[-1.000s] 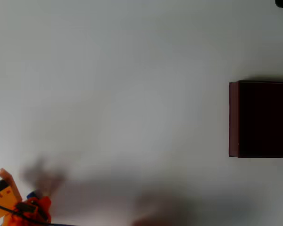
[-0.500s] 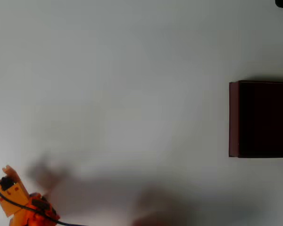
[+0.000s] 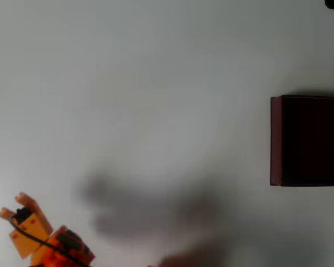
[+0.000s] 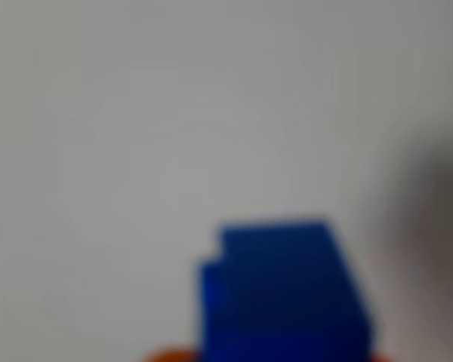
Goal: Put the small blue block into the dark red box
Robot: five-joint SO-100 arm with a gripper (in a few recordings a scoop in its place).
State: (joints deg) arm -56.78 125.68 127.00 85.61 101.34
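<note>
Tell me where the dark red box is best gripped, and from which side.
Grip the dark red box by its thin left wall in the overhead view, coming from above with one finger inside and one outside. The walls are thin and upright, and the whole box looks too wide to span. This is a judgement.

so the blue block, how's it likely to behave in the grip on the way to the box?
The small blue block looks rigid, with flat faces and sharp edges in the blurred wrist view, so it probably won't flex or roll. It seems tiny against the dark red box, so likely light. Its stepped corner hints at an uneven edge, which might let it twist if pinched off-centre.
</note>
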